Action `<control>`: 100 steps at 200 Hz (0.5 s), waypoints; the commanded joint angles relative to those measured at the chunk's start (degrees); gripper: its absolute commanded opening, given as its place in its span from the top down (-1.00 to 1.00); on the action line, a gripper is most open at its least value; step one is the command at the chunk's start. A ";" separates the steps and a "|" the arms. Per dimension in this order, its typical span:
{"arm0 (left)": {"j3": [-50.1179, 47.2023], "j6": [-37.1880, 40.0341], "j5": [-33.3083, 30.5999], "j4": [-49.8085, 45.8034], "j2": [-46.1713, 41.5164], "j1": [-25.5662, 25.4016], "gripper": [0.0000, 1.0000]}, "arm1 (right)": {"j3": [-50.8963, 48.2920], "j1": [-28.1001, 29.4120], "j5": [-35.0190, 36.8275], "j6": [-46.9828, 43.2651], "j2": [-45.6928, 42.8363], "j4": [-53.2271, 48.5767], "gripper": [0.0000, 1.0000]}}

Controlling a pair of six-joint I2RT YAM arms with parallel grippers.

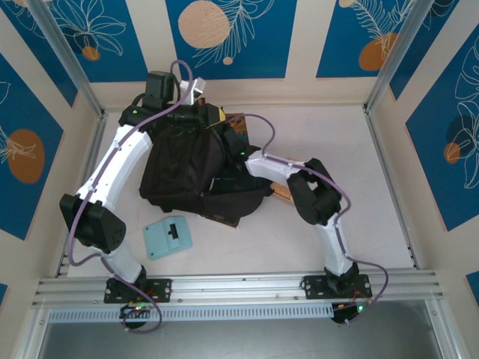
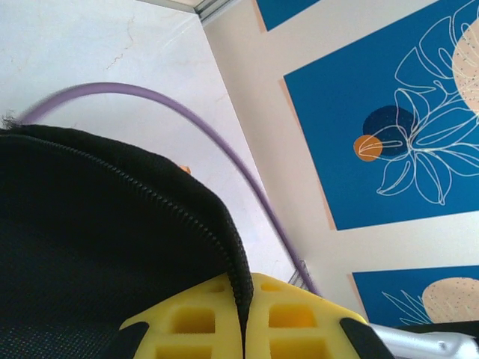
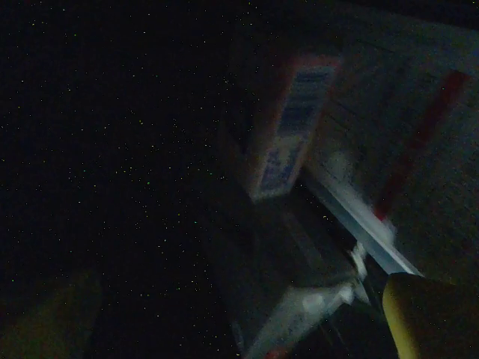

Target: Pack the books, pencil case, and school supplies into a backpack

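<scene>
The black backpack point(image 1: 183, 168) lies in the middle of the table. My left gripper point(image 2: 244, 314) is shut on its zipped rim point(image 2: 224, 232) and holds it up at the far end point(image 1: 212, 116). My right arm point(image 1: 258, 161) reaches into the bag from the right. Inside it is dark; my right gripper point(image 3: 239, 321) is open, one yellow finger point(image 3: 430, 314) far right. Below lie a small white-pink box point(image 3: 288, 134), a pale packet point(image 3: 314, 307) and a flat cover with a red stripe point(image 3: 419, 142). Book edges point(image 1: 241, 123) poke out beside the bag. The pencil case is hidden.
A light-teal rounded piece with a black patch point(image 1: 168, 238) lies on the table in front of the bag, near my left arm's base. A purple cable point(image 2: 247, 179) loops over the bag. Walls stand close at the back and sides.
</scene>
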 commanded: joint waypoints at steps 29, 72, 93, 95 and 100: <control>-1.79 2.39 -2.29 1.77 -2.31 1.57 1.00 | -12.38 -2.83 2.75 -8.97 -17.60 -3.02 -0.96; -3.75 0.85 -4.72 2.64 -2.03 3.31 1.00 | -22.30 -6.67 2.76 -13.65 -31.56 -4.67 -0.86; -4.72 0.08 -6.90 2.36 -2.32 4.84 1.00 | -27.26 -11.28 4.09 -12.55 -38.39 -4.27 -0.81; -4.80 0.05 -7.16 2.22 -2.36 4.98 1.00 | -27.68 -11.85 4.10 -12.37 -39.06 -4.05 -0.80; -4.82 -0.15 -8.02 1.87 -2.42 5.51 1.00 | -28.78 -13.27 4.10 -12.03 -40.39 -3.67 -0.80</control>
